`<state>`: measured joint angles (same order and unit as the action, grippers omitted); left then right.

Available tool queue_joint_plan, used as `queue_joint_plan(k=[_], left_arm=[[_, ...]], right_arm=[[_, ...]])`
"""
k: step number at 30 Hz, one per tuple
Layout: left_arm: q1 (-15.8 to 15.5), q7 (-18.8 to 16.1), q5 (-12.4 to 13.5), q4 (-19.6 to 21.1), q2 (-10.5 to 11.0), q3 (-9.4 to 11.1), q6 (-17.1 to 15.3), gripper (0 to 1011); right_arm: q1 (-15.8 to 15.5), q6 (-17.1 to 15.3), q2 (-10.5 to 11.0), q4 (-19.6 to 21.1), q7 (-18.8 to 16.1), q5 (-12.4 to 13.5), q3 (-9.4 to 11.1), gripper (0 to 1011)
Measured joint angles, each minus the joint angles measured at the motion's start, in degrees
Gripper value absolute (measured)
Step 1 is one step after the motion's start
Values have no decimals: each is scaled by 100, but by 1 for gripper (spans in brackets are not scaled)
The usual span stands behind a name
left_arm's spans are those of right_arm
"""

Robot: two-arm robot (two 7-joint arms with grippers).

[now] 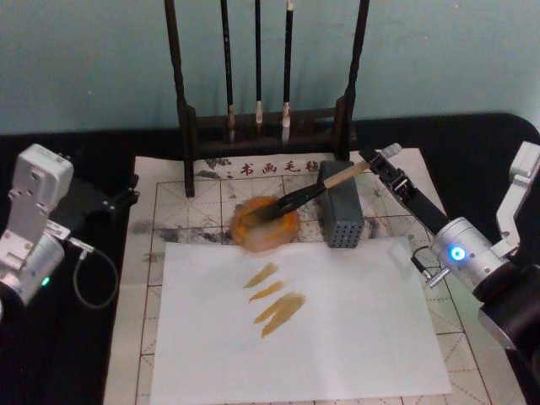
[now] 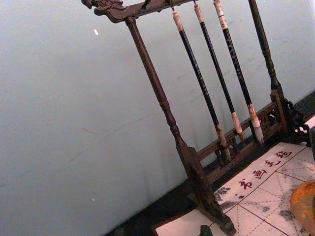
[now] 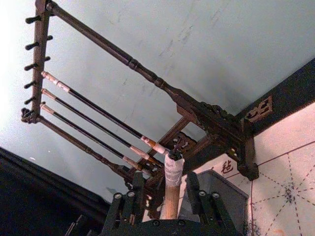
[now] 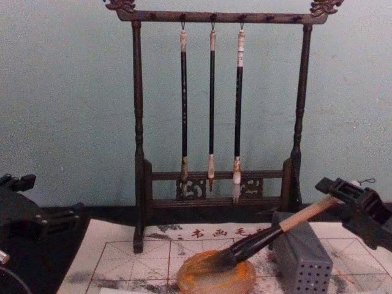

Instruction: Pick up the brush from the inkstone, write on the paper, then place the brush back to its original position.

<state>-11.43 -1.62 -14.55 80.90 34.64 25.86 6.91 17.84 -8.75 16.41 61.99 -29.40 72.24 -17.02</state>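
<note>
Here the right claw (image 1: pixel 371 164) is closing on the brush (image 1: pixel 314 192), bristles on the inkstone (image 1: pixel 266 224).

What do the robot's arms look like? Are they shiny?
Both arms are silvery grey metal. The right arm has a glowing blue light and a black end effector. The left arm has a small green light, a looping grey cable and a black end effector.

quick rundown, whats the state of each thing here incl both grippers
brush: tilted, bristles in the inkstone, handle end between the right gripper's fingers
inkstone: on the grid mat, ink-stained
paper: flat, three amber strokes on it
right gripper: closing on the brush
left gripper: parked at the table's left
three thin brushes: hanging on the rack
</note>
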Motion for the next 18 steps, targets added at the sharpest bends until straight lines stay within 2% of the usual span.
queue_joint_plan(k=[4, 10, 11, 12, 18], left_arm=[[0, 0, 0, 0, 0, 0, 0, 1001], [0, 0, 0, 0, 0, 0, 0, 1001], [0, 0, 0, 0, 0, 0, 0, 1001], [0, 0, 0, 0, 0, 0, 0, 1001], [0, 0, 0, 0, 0, 0, 0, 1001]], right_arm=[[0, 0, 0, 0, 0, 0, 0, 499], [0, 0, 0, 0, 0, 0, 0, 283], [0, 0, 0, 0, 0, 0, 0, 283], [0, 0, 0, 0, 0, 0, 0, 217], [0, 0, 0, -1, 1, 0, 0, 181]])
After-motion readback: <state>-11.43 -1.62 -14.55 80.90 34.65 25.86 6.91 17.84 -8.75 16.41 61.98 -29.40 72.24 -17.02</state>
